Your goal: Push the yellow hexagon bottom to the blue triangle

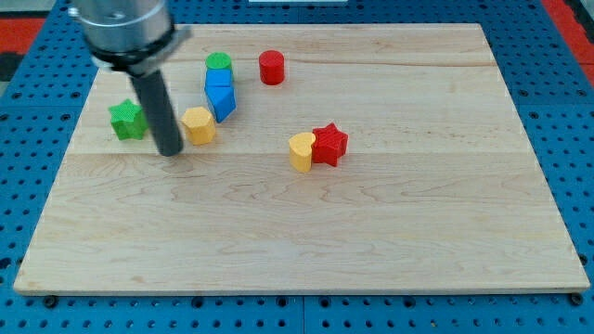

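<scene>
The yellow hexagon (pixel 199 125) lies on the wooden board at the view's upper left. The blue triangle (pixel 224 104) sits just above and right of it, close to touching. A blue block (pixel 218 82) adjoins the triangle's top. My tip (pixel 171 150) rests on the board just left of the yellow hexagon and slightly below it, with a narrow gap between them. The rod rises from the tip to the arm's dark body at the view's top left.
A green cylinder (pixel 218 62) sits above the blue block. A green star (pixel 127 120) lies left of the rod. A red cylinder (pixel 271 67) is at the top centre. A yellow heart (pixel 302 151) touches a red star (pixel 329 144) mid-board.
</scene>
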Tool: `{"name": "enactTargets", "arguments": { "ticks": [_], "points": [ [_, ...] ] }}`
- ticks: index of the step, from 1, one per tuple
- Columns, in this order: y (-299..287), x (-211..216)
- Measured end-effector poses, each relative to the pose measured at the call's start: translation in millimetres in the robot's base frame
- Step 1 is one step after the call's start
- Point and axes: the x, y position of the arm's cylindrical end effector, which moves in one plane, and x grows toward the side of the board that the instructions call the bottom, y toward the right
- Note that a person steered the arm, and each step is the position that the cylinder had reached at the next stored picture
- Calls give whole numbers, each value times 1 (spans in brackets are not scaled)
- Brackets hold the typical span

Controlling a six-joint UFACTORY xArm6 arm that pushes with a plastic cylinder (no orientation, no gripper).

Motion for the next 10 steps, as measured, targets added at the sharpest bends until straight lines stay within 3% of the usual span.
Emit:
{"name": "enactTargets", "arguments": {
  "ticks": [1, 5, 6, 7, 8, 10],
  "points": [
    [-8, -34],
    [40, -34],
    [13, -31],
    [29, 9],
    [81, 44],
    [113, 27]
  ]
}}
